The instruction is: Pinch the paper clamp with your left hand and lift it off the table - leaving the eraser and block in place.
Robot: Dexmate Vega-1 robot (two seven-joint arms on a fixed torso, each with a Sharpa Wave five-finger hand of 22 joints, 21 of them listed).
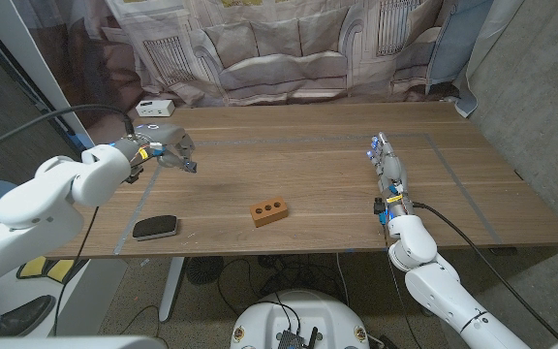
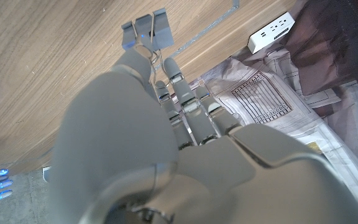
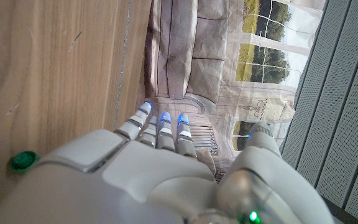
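Paper clamp (image 2: 144, 32) hangs pinched in the left robot hand (image 1: 159, 141) above the table (image 1: 318, 170).

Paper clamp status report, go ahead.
Left hand pinches paper clamp, above table. Right hand holds nothing. Eraser, block in place.

Both arms: smooth white rounded shells with bulbous joint housings. Left hand (image 1: 163, 143): grey shell with segmented grey fingers (image 2: 178, 79); yellow and blue fittings at the wrist behind the fingers. Right hand (image 1: 387, 165): pale grey-white, with blue lights at the fingertips (image 3: 164, 119); a green light sits behind the fingers. Black cables trail from both wrists.
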